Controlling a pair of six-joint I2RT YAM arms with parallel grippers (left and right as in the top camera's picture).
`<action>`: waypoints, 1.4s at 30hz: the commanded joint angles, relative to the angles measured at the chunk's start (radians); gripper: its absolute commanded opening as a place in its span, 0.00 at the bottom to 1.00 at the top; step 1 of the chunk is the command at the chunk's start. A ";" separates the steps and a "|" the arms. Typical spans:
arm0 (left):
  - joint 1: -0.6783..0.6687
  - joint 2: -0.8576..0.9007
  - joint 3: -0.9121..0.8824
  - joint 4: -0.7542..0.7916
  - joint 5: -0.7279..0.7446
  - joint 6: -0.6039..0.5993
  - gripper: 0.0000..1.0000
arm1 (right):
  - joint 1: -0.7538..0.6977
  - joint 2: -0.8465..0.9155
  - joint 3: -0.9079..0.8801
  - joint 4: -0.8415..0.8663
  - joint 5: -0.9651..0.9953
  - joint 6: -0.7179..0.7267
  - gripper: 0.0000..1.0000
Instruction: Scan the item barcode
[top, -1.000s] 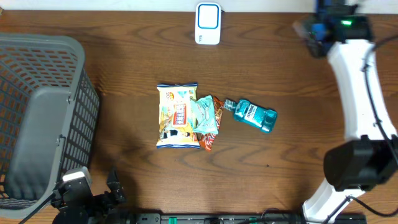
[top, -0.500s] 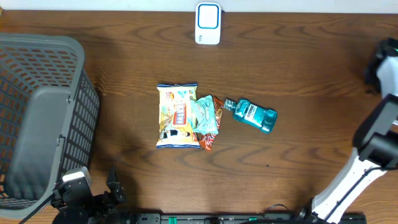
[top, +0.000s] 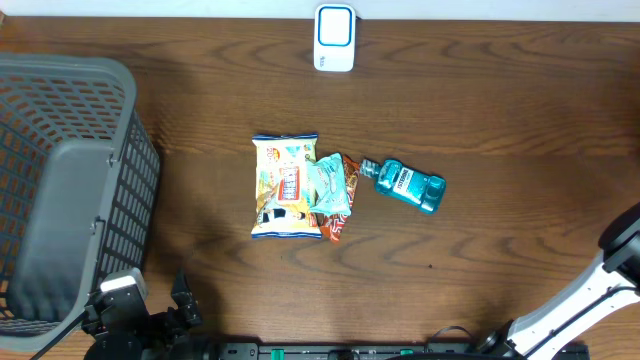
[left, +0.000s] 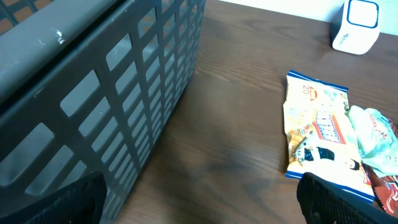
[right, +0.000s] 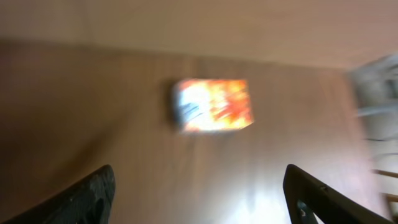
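Midway across the desk (top: 480, 110), a cluster of items.

Yellow snack bag (top: 285, 186): flat, printed face up, long axis far-to-near, blue-trimmed ends. A mark like "20" shows at its far left corner in the left wrist view; other print is too small to read.

Pale green packet (top: 328, 183): overlaps the bag's right edge and lies over an orange-red packet (top: 338, 226).

Teal mouthwash bottle (top: 407, 186): on its side just right of the packets. Long axis left-to-right with a slight slant, dark cap toward the packets, base toward the right edge. White label faces up, wording unreadable.

White-and-blue barcode scanner (top: 334, 38): upright at the middle of the far edge, well apart from the cluster.

Grey mesh basket (top: 60, 180): left edge.

Left gripper (left: 199, 208): near left corner, fingers spread wide, nothing between.

Right gripper (right: 199, 196): fingers spread wide, empty. Its view is motion-blurred and shows an orange-and-white boxy shape (right: 213, 104) on a brown surface, identity unclear.
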 joint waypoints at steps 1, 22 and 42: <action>0.003 0.000 0.005 0.002 -0.003 -0.009 0.98 | 0.066 -0.172 0.077 -0.038 -0.428 -0.030 0.78; 0.003 0.000 0.005 0.002 -0.003 -0.009 0.98 | 0.935 -0.364 -0.025 -0.401 -0.982 -1.230 0.99; 0.003 0.000 0.005 0.002 -0.003 -0.009 0.98 | 1.192 -0.364 -0.760 0.246 -0.397 -1.047 0.94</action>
